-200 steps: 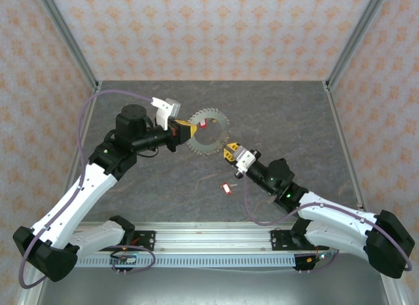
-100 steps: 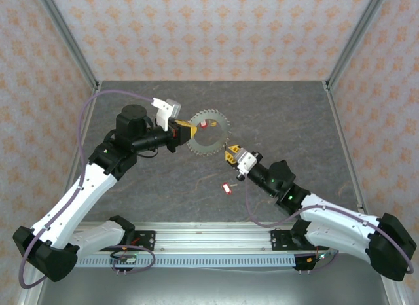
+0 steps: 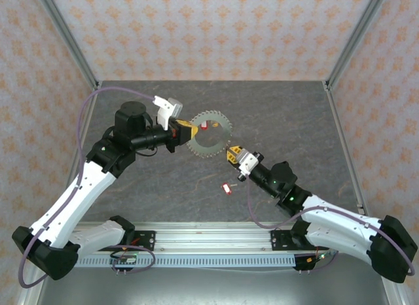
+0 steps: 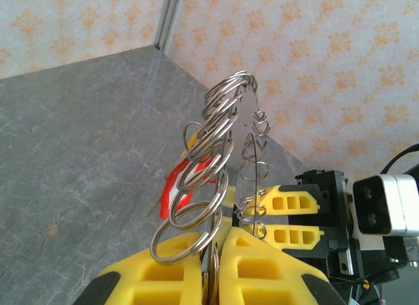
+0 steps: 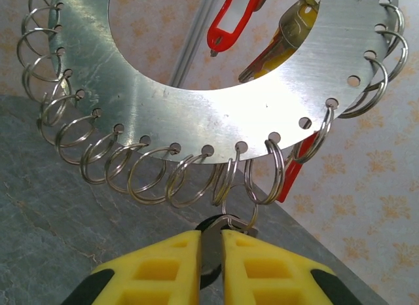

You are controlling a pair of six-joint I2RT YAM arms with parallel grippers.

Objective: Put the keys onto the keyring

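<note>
Pose, left arm [image 3: 80, 186]: rises from the near-left base, folds at the elbow, levels its wrist toward the right. Left gripper [image 3: 185, 129]: clenched on the left rim of the keyring [image 3: 207, 146], holding that flat, holed hoop in the air over the tabletop [image 3: 294, 115], face turned up toward the overhead camera.

Pose, right arm [image 3: 340, 220]: stretches low from the near-right base, slants toward the far left, aims its wrist at the keyring's near-right rim. Right gripper [image 3: 230, 152]: pinched almost closed on a small grey metal piece [image 5: 211, 238] just under the split rings [image 5: 150, 177] fringing that rim; key head or ring, cannot tell which.

Lettering: tag faces too small to read.

Hung on the keyring: red key [image 5: 229, 20] and yellow key [image 5: 291, 23] across the central hole; red tag [image 5: 292, 169] mostly hidden behind the keyring's right side. Loose key [image 3: 226, 187], red-tagged, flat on the tabletop near the right arm, well apart from the keyring.

Hard to make out: from the left wrist, keyring seen edge-on, reduced to a thin line beside stacked split rings, with a red tag with a white label partly hidden behind them. Metal piece largely buried between the yellow fingers [image 5: 163, 259].
</note>
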